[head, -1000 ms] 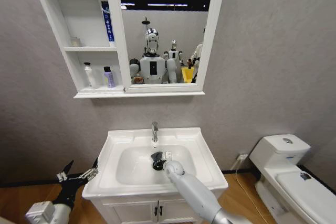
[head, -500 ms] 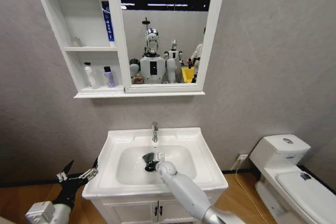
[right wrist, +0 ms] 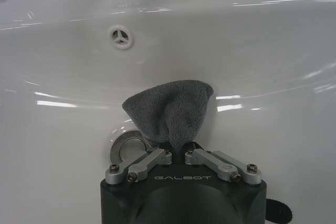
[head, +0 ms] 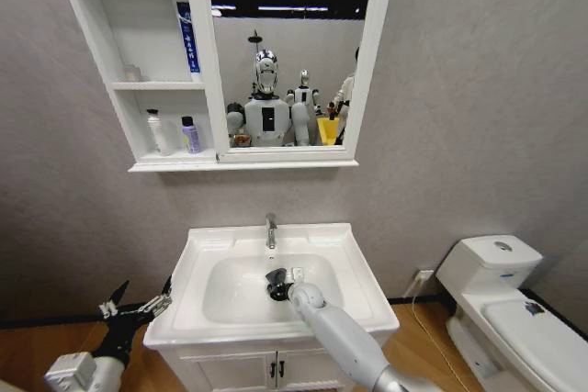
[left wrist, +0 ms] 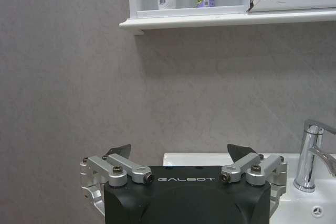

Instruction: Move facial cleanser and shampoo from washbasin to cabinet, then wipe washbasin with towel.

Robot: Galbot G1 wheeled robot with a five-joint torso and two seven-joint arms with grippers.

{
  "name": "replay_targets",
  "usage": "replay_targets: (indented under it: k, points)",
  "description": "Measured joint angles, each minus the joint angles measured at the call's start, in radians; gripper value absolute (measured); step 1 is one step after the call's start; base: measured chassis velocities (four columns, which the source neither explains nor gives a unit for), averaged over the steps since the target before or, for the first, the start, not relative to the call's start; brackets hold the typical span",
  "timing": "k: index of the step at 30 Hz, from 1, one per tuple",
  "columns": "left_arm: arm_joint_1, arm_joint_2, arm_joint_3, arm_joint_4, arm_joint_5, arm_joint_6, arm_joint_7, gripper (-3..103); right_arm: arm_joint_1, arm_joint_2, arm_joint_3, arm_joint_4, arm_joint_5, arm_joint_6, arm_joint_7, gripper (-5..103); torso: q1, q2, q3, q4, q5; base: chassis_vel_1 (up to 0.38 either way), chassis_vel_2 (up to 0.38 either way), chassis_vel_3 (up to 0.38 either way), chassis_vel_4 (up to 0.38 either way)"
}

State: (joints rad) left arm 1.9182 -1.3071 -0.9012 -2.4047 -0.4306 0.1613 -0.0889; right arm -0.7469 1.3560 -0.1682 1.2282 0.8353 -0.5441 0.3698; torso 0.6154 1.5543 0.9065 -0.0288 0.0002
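Note:
My right gripper point(head: 277, 280) is down in the bowl of the white washbasin point(head: 358, 296), shut on the dark grey towel point(right wrist: 170, 113). The towel presses on the bowl floor right by the chrome drain point(right wrist: 125, 148), below the faucet point(head: 270, 229). In the right wrist view the gripper point(right wrist: 178, 153) pinches the cloth's lower end. A white bottle point(head: 158, 131) and a purple bottle point(head: 190, 135) stand side by side in the lowest compartment of the cabinet point(head: 138, 85); I cannot tell which is the facial cleanser and which the shampoo. My left gripper point(head: 138, 305) hangs open left of the vanity.
A white toilet point(head: 496, 274) stands to the right of the vanity. The cabinet's mirror point(head: 287, 52) hangs directly above the faucet. The left wrist view looks past the open left gripper point(left wrist: 181, 151) at the grey wall, the cabinet's underside and the faucet point(left wrist: 310, 156).
My right gripper swept the towel to the left across the bowl, then back to the right near the drain. The left arm has not moved.

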Motion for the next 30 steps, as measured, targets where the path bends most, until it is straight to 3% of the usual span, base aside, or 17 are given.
replay_targets:
  k: [8, 16, 30]
  points:
    - [0.000, 0.000, 0.000, 0.000, 0.000, 0.000, 0.000, 100, -0.030, -0.076, 0.027, 0.108, 0.043, -0.023, 0.059, 6, 0.000, 0.000, 0.000, -0.0001, -0.0001, 0.000, 0.000, 0.000, 0.000]
    - [0.000, 0.000, 0.000, 0.000, 0.000, 0.000, 0.000, 100, -0.032, -0.084, 0.022, 0.135, 0.087, -0.054, 0.114, 6, 0.000, 0.000, 0.000, 0.0000, -0.0002, 0.000, 0.000, 0.000, 0.000]
    - [0.000, 0.000, 0.000, 0.000, 0.000, 0.000, 0.000, 100, 0.009, 0.004, -0.009, -0.009, 0.007, -0.032, -0.018, 6, 0.000, 0.000, 0.000, 0.0001, -0.0003, 0.000, 0.000, 0.000, 0.000]
